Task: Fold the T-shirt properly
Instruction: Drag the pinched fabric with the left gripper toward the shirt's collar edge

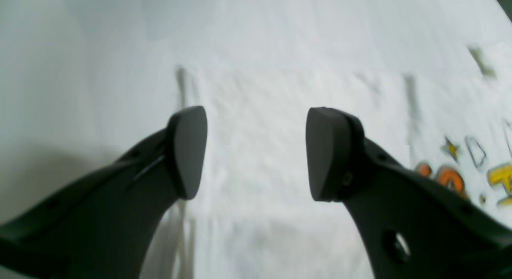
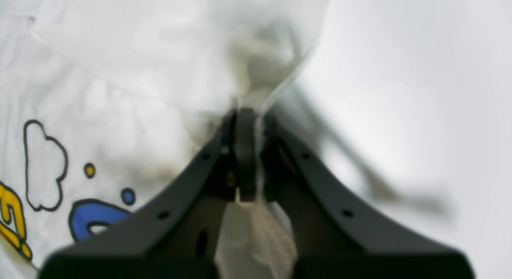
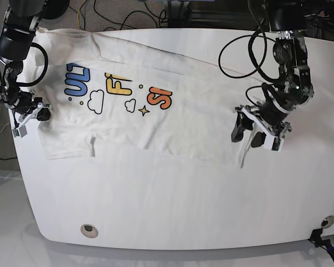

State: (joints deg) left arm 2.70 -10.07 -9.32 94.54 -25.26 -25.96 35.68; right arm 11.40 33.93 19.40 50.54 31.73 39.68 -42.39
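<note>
White cotton covers about half of the tabletop (image 3: pixel 172 222): the T-shirt (image 3: pixel 172 83) lies spread across the far half, print side up, with the blue, yellow and orange lettering towards the far left and its near part folded over so the letters are cut off at the fold.

Right end effector (image 2: pixel 246 151), at the left edge of the base view (image 3: pixel 26 114): I see its jaws pressed together on a bunched fold of the T-shirt (image 2: pixel 120 71). From the right wrist camera the cloth runs up between the pads and a tail of fabric hangs out below them. The pinch sits at the shirt's left margin, beside the blue lettering and a small cloud outline.

Left end effector (image 1: pixel 256 151), at the right side of the base view (image 3: pixel 261 130): jaws spread wide, nothing between them. The left wrist camera shows plain white cloth (image 1: pixel 280 91) beneath the gap, with orange and yellow print off to one side. In the base view it sits at the shirt's right edge; the fingertips (image 1: pixel 188 151) do not touch the fabric.
</note>
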